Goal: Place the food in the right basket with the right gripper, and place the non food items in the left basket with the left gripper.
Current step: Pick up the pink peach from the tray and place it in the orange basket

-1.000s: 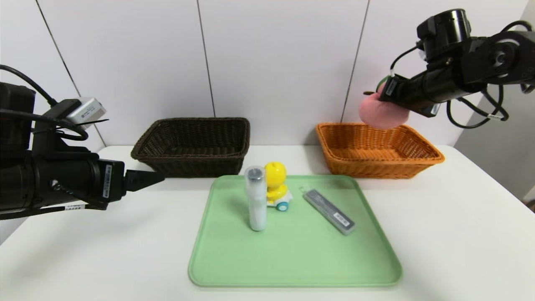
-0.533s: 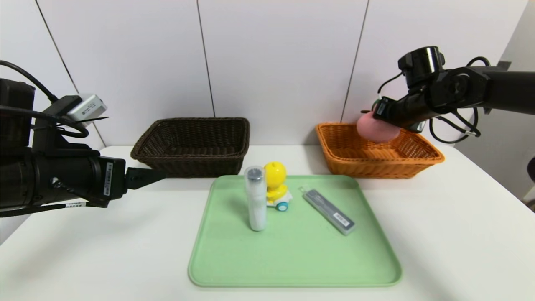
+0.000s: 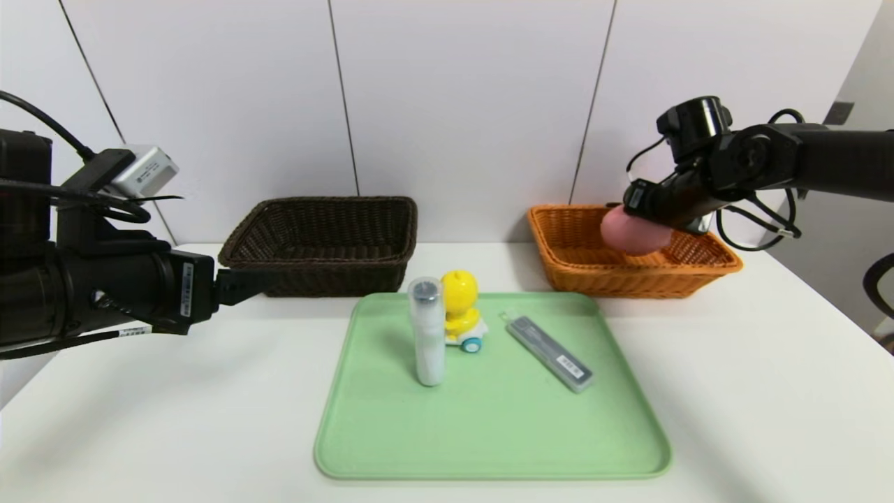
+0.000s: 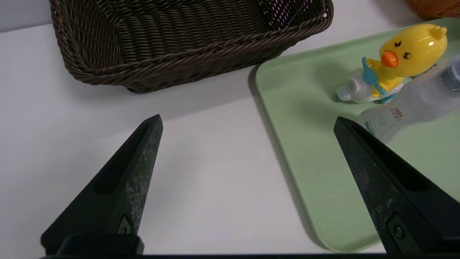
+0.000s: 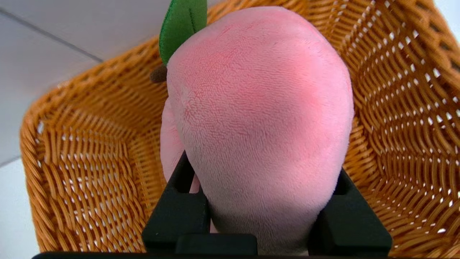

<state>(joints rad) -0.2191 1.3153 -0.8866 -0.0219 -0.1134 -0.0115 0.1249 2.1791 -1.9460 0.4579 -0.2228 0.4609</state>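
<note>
Down a little further since the earlier head-view frame has come my right gripper (image 3: 634, 218), bringing the peach (image 3: 632, 235) lower into the orange basket (image 3: 628, 283). My left gripper (image 3: 278, 276) has shifted only slightly. In the head view, the right gripper's jaws are pinching the plush peach, with the basket's woven walls around and below them. Left of that gripper and nearer me, the grey case (image 3: 552, 353) lies slanted on the green tray (image 3: 503, 433). Farther left of it on the tray are the yellow duck (image 3: 459, 297) and the white bottle (image 3: 428, 335), which stands upright in front of the duck and hides part of it. From my left gripper, the bottle, duck and case are all off to the right, and the dark basket (image 3: 335, 279) sits just beyond its tips and to the right.

In the left wrist view, I see the left gripper's fingers (image 4: 143, 162) spread wide with nothing between them, above the white table (image 4: 205, 187) and the edge of the tray.

In the right wrist view, the peach bulges out between the right gripper's fingers, its green leaf (image 5: 183, 28) and brown stem (image 5: 159, 74) beyond the fingertips, over the basket's inside.
</note>
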